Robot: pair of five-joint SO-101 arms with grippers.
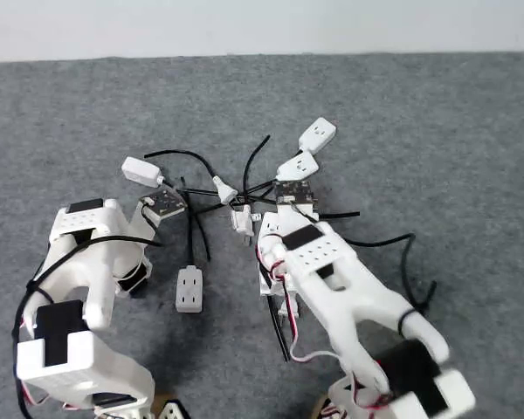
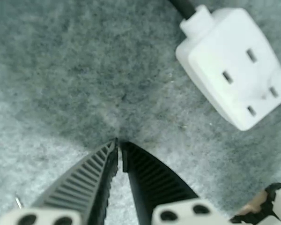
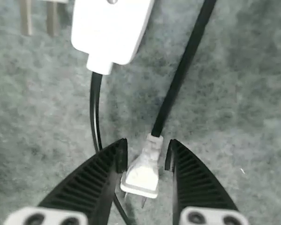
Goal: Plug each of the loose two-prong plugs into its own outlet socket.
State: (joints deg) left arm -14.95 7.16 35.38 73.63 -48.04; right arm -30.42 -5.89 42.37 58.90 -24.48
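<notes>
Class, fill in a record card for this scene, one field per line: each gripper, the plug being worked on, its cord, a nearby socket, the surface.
left gripper: shut, empty, low over the carpet
right gripper: open, fingers either side of the plug
two-prong plug: white, lying on the carpet, not plugged in
cord: black, leads away from the plug
outlet socket: white, beside the left gripper, nothing plugged in
surface: grey carpet

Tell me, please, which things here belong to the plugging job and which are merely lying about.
Belong: two-prong plug between the right gripper's jaws; another plug's prongs; several outlet sockets; black cords.
Merely there: grey mat; the arms' own red and white wires.
</notes>
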